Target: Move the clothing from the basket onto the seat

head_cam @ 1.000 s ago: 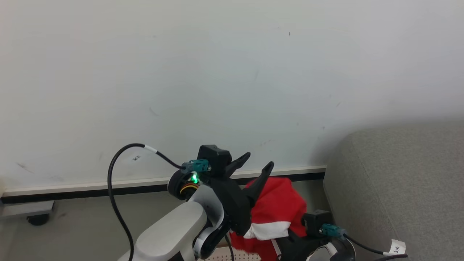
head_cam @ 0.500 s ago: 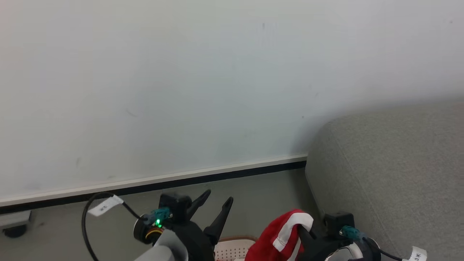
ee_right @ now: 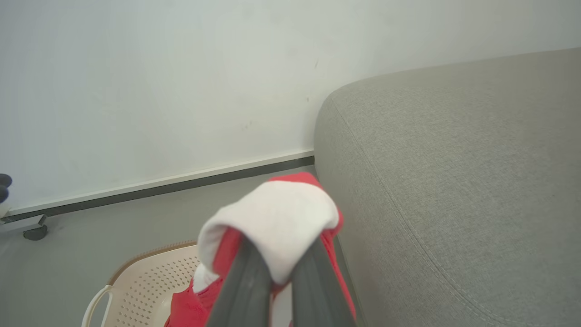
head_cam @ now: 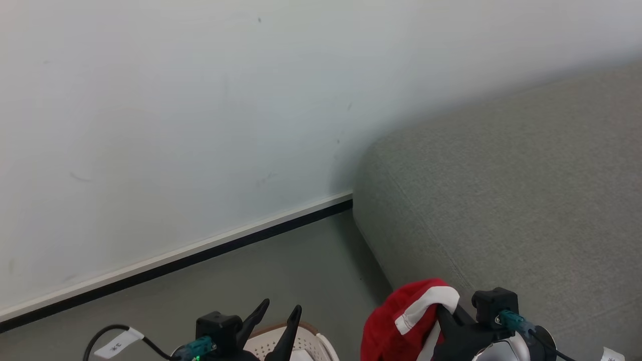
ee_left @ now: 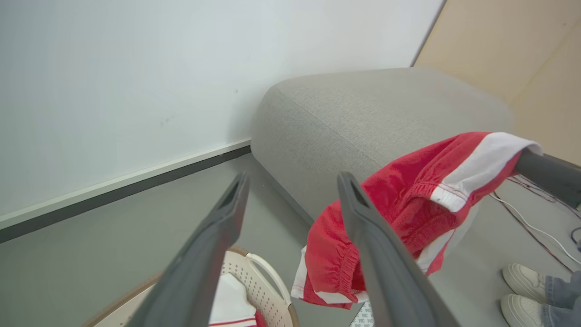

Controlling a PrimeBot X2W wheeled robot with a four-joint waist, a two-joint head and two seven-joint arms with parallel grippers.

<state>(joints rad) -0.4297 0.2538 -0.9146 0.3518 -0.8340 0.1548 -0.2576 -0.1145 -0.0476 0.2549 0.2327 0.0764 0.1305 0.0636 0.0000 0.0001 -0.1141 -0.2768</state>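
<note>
My right gripper (head_cam: 442,312) is shut on the clothing (head_cam: 407,317), a red garment with a white band, and holds it up beside the front corner of the grey seat (head_cam: 506,195). In the right wrist view the white band of the clothing (ee_right: 272,220) drapes over the pinched fingertips of that gripper (ee_right: 278,265). The garment (ee_left: 399,200) hangs free in the air in the left wrist view. My left gripper (head_cam: 281,307) stands open and holds nothing, above the basket (head_cam: 311,341). The cream basket (ee_left: 268,279) holds more red and white clothing (ee_left: 232,300).
A white wall with a dark skirting strip (head_cam: 200,253) runs behind the grey floor. The seat (ee_right: 454,181) meets that wall. A person's white shoes (ee_left: 526,286) and thin cables (ee_left: 535,227) lie on the floor to the right. A caster wheel (ee_right: 34,232) stands far left.
The head camera has swung toward the seat, which now takes up more of the picture. My left gripper, earlier against the red clothing, now stands apart from it. The right gripper keeps its hold.
</note>
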